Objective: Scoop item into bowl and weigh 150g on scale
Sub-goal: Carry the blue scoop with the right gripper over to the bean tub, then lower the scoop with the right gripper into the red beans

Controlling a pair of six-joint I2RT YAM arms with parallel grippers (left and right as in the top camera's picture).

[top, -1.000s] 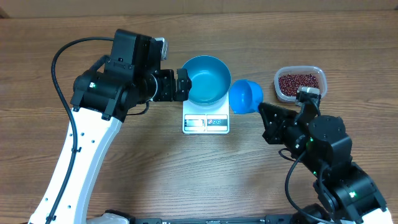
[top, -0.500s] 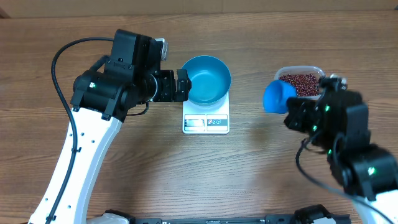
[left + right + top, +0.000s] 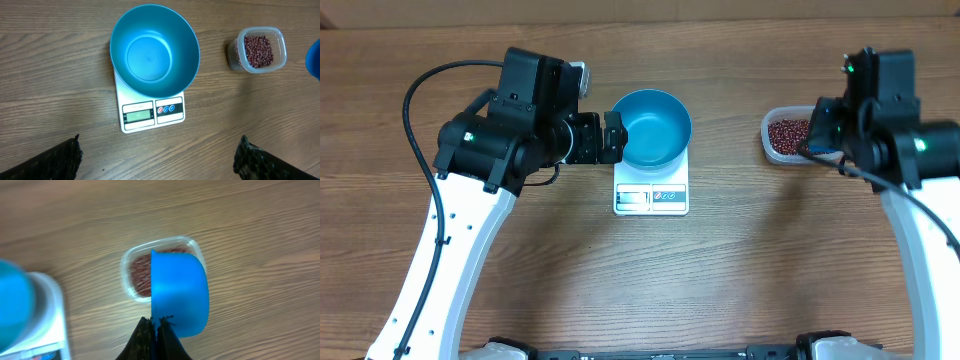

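The beans point(image 3: 786, 133) lie in a clear tub point(image 3: 769, 138), long axis left to right, well right of the scale point(image 3: 651, 198), whose display edge faces the robot. The bowl point(image 3: 655, 125) sits upright on the scale. The right claw point(image 3: 156, 324) is clenched on a blue scoop point(image 3: 180, 292) pointing away over the tub. The left claw point(image 3: 160, 160) hangs spread wide, empty.

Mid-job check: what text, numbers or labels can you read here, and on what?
No text is readable.
Small white rectangular kitchen scale, pale display window: any digits too faint to read.
Its button panel: round symbols, too small to read.
Round bright blue bowl, clear plastic tub, blue plastic scoop: no markings visible.
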